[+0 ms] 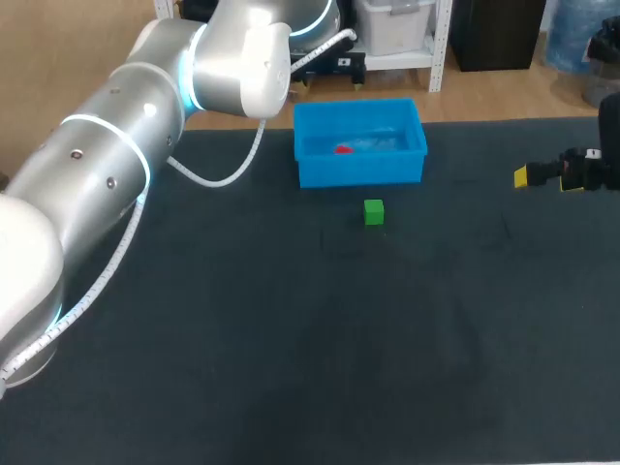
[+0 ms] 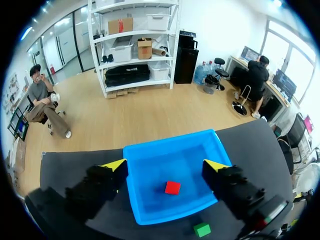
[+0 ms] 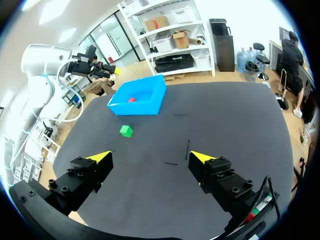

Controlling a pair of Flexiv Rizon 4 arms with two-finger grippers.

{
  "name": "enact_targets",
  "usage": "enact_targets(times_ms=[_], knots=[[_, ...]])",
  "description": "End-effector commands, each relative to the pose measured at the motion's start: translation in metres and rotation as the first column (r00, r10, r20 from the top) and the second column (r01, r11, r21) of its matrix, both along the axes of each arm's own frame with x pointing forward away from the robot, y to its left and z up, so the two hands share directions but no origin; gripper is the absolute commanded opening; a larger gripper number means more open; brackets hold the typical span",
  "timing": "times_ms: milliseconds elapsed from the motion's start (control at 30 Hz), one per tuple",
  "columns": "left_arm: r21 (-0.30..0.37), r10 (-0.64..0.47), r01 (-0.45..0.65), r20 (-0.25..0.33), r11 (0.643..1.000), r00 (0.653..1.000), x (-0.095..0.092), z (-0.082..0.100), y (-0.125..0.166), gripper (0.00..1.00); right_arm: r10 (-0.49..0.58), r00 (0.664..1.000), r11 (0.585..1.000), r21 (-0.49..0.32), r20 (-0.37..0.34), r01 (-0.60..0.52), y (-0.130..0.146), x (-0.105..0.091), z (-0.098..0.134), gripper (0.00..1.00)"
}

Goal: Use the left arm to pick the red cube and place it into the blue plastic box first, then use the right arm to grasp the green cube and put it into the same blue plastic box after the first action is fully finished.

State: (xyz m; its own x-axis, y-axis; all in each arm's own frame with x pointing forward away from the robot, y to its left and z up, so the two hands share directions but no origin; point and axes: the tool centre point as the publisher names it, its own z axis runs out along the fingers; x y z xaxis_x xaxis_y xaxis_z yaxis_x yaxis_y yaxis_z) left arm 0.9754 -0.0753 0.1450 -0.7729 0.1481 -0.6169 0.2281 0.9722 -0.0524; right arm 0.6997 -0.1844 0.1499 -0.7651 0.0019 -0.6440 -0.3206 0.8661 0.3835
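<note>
The red cube (image 1: 343,149) (image 2: 172,187) (image 3: 132,99) lies on the floor of the blue plastic box (image 1: 360,175) (image 2: 161,215) (image 3: 145,107), free of any finger. My left gripper (image 2: 166,165) (image 3: 96,68) hangs open high above the box, its yellow tips spread wider than the cube. In the head view that gripper's fingers show just beyond the box's back edge. The green cube (image 1: 374,212) (image 2: 202,229) (image 3: 126,131) stands on the dark mat just in front of the box. At the table's right side my right gripper (image 1: 542,174) (image 3: 151,158) is open and holds nothing.
The dark mat (image 1: 291,339) covers the table. My left arm (image 1: 116,165) crosses the left side of the table, with a white cable hanging from it.
</note>
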Motion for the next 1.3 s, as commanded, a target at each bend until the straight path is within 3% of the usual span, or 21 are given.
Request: enact_targets(times_ms=[33,467,1300], knots=[[0.061,-0.004,0.020,-0.254,0.998,0.967,0.020,0.003,-0.008,1.00,0.001,1.000,1.000,-0.001,-0.001,-0.001,0.000,0.000,0.000,1.00],[0.061,-0.004,0.020,-0.254,0.998,0.967,0.020,0.003,-0.008,1.00,0.001,1.000,1.000,-0.001,-0.001,-0.001,0.000,0.000,0.000,1.00],[-0.052,-0.055,0.046,-0.196,0.998,0.979,-0.051,0.021,0.043,1.00,0.001,1.000,1.000,-0.001,-0.001,-0.001,0.000,0.000,0.000,1.00]])
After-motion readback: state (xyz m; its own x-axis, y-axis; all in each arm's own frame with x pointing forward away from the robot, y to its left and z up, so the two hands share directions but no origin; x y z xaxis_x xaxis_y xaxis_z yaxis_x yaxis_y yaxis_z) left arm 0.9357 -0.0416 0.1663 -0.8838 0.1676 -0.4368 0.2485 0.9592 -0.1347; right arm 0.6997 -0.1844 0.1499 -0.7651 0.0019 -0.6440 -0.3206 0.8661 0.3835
